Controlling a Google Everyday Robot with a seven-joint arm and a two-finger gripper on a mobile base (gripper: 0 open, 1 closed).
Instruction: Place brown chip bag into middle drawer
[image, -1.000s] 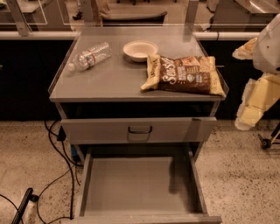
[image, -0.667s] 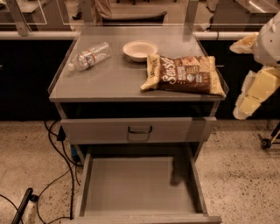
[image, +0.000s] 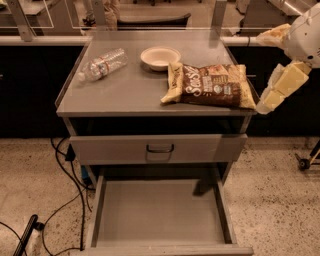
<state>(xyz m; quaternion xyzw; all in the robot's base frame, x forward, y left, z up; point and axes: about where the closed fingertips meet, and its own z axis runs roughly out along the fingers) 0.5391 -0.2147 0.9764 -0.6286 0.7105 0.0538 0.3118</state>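
Note:
The brown chip bag (image: 210, 85) lies flat on the right half of the grey cabinet top, its right end reaching the top's right edge. The middle drawer (image: 160, 212) is pulled fully out below, a shallow grey tray with a bare floor. My gripper (image: 265, 103) hangs from the white arm at the far right, just beside the bag's right end and well above the cabinet top. It holds nothing that I can see.
A white bowl (image: 160, 57) sits behind the bag, and a clear water bottle (image: 102, 64) lies at the back left. A shut drawer with a dark handle (image: 160, 148) sits above the open one. Cables (image: 65, 200) trail on the floor at left.
The arm and gripper have moved to the left, closer to the bag's right end. The bag, the bowl, the bottle and the drawers have not moved.

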